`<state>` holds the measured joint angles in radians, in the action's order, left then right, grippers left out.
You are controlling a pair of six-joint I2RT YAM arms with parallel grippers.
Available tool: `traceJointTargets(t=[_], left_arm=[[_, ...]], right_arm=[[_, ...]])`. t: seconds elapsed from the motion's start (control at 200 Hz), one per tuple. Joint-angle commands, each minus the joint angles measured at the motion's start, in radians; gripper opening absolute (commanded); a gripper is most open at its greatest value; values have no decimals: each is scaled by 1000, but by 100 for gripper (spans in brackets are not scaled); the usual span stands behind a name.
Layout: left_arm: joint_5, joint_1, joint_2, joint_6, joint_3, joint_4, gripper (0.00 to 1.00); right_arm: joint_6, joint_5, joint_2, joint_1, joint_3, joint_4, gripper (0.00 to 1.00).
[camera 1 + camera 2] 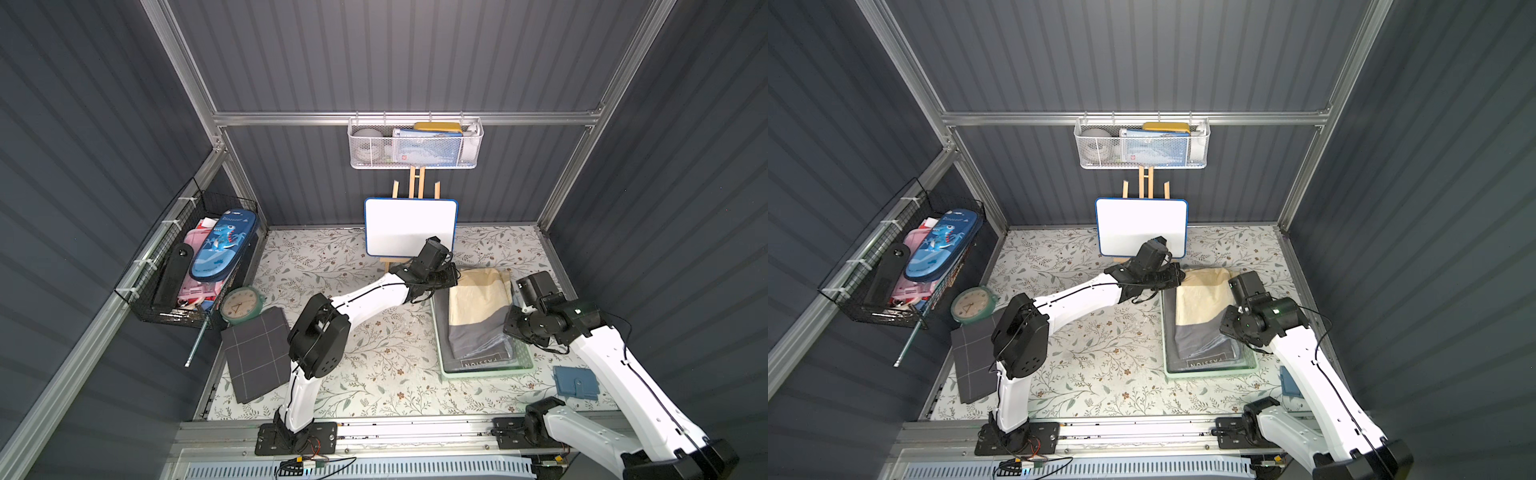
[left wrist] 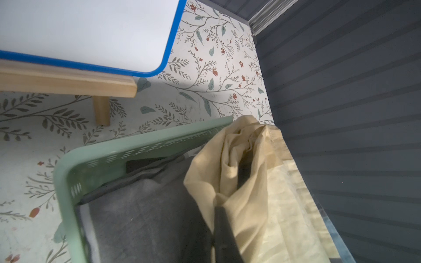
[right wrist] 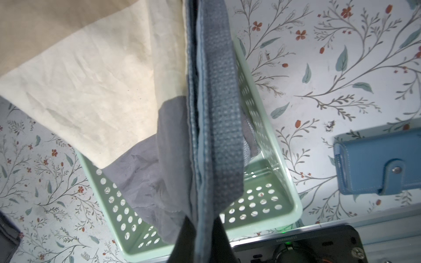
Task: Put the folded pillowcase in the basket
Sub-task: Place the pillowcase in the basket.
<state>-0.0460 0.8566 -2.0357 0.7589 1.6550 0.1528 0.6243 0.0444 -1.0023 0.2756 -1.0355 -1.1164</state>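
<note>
Cream-and-grey folded pillowcase [image 1: 478, 307] above mint-green basket [image 1: 482, 374]

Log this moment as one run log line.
pillowcase: held, sagging into basket | left gripper: shut on cream end | right gripper: shut on grey end | release: pending

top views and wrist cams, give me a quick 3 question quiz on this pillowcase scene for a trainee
1. True or false: the left claw is shut on the cream end of the pillowcase.
2. Which thing lies on the table on the right arm's side of the basket? A) clock B) blue wallet C) pencil case
3. Fill in: the whiteboard stands on a wooden ____.

Key: 1 true; 2 B; 3 easel.
</note>
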Motion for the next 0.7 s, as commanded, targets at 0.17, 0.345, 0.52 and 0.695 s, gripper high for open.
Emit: traceJointTargets(t=[0.17,0.345,0.52,0.695], left_arm=[[46,-2,21,11,41,43,0],[45,-2,23,20,-4,44,0],[56,-3,47,57,-58,55,0],[66,-4,54,62,-80,60,0]], right_arm=[[4,-12,-1,-4,50,-11,0],[15,15,-15,-4,84,18,0],[17,65,-31,-12,92,7,0],[15,17,-63,-23,113,36,0]])
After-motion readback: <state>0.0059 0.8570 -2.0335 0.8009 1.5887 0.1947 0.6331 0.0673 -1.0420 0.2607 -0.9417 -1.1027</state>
